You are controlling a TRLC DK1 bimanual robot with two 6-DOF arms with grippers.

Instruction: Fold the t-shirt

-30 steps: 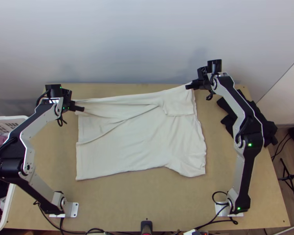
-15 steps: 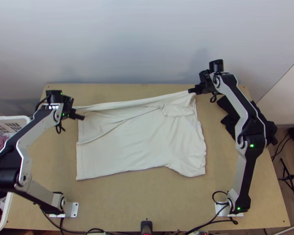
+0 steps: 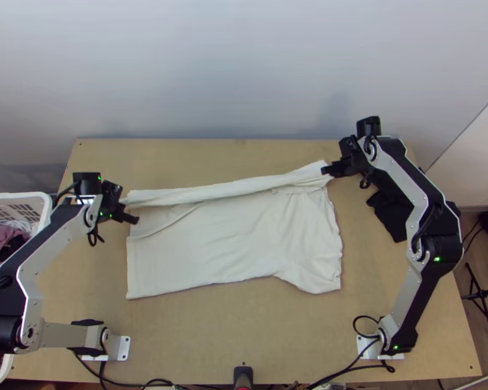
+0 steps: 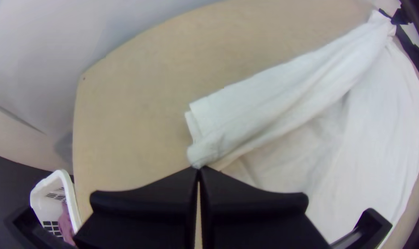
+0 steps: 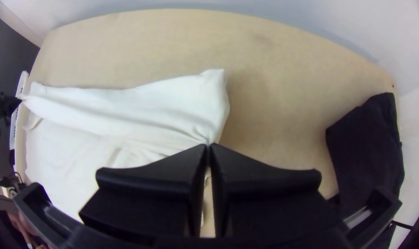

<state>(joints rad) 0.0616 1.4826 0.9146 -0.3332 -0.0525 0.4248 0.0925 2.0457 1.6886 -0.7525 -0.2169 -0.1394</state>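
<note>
Light wood makes the table (image 3: 244, 338), and it is broad enough that the t-shirt (image 3: 244, 247) can lie on it between the two arms, probably placed there so both can reach its ends. The white t-shirt is mostly spread, but along the far side a long strip (image 3: 224, 193) is turned over toward the middle, with soft wrinkles beside it.

The white basket (image 3: 47, 211) stands beside the table at the left arm's side, with clothes inside; perhaps it is kept near for supply. The black cloth (image 3: 390, 216) rests on the table by the right arm, away from the t-shirt, I suppose so that it does not disturb the folding.

Each claw is narrow, with cloth pinched at the tips. The left gripper (image 4: 198, 168) holds the folded strip at one end, and the right gripper (image 5: 208, 146) holds it at the other, near the shoulder part. Holding both ends keeps the strip stretched, so it should come down straight. I judge this is the first long fold, in its middle. Next, both should lower together before letting go; if one goes ahead, the strip could twist or bunch.
</note>
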